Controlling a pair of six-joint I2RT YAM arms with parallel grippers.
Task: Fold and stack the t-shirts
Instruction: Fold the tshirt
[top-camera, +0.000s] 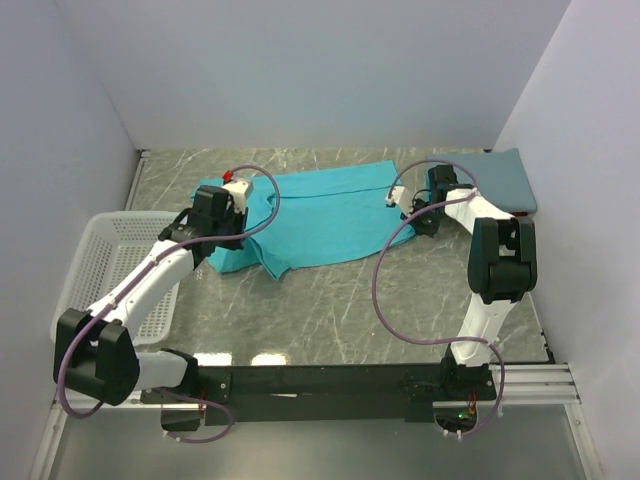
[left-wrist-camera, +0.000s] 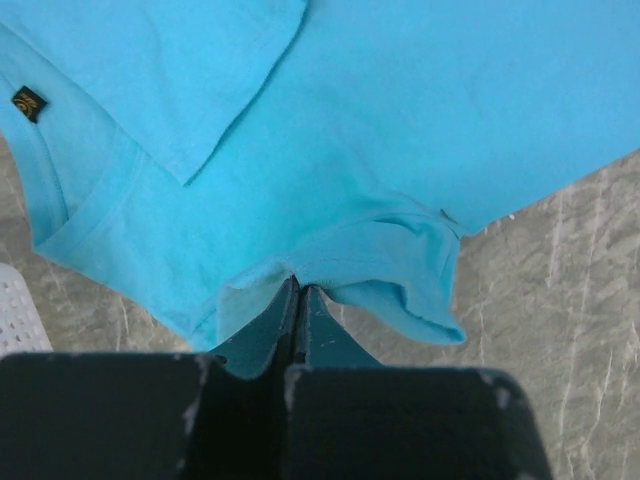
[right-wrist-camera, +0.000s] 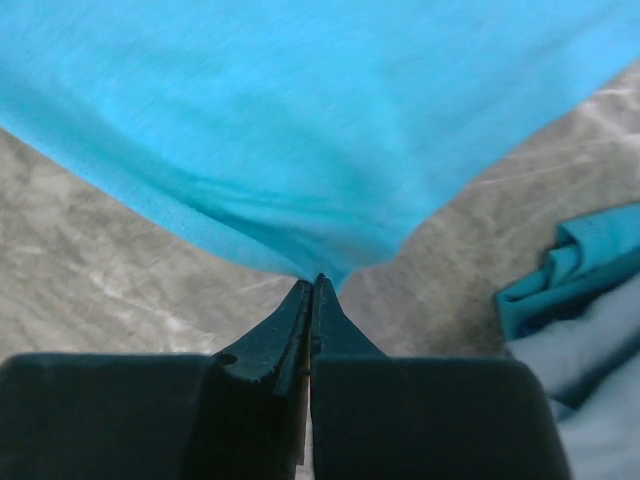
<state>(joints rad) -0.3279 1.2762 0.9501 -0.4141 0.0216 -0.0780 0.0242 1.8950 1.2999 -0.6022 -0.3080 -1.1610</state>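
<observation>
A bright teal t-shirt (top-camera: 325, 215) lies spread flat across the back middle of the table. My left gripper (top-camera: 242, 197) is at its left end, by the sleeve. In the left wrist view this gripper (left-wrist-camera: 298, 286) is shut on a bunched fold of the teal t-shirt (left-wrist-camera: 400, 150), whose collar label (left-wrist-camera: 28, 102) shows at the far left. My right gripper (top-camera: 397, 199) is at the shirt's right end. In the right wrist view it (right-wrist-camera: 313, 283) is shut on an edge of the teal cloth (right-wrist-camera: 320, 130). A slate-blue folded t-shirt (top-camera: 505, 180) rests at the back right.
A white mesh basket (top-camera: 100, 270) stands at the left of the table, and its corner (left-wrist-camera: 15, 315) shows by the left gripper. The folded slate-blue shirt (right-wrist-camera: 600, 370) lies close to the right of the right gripper. White walls close in the left, back and right.
</observation>
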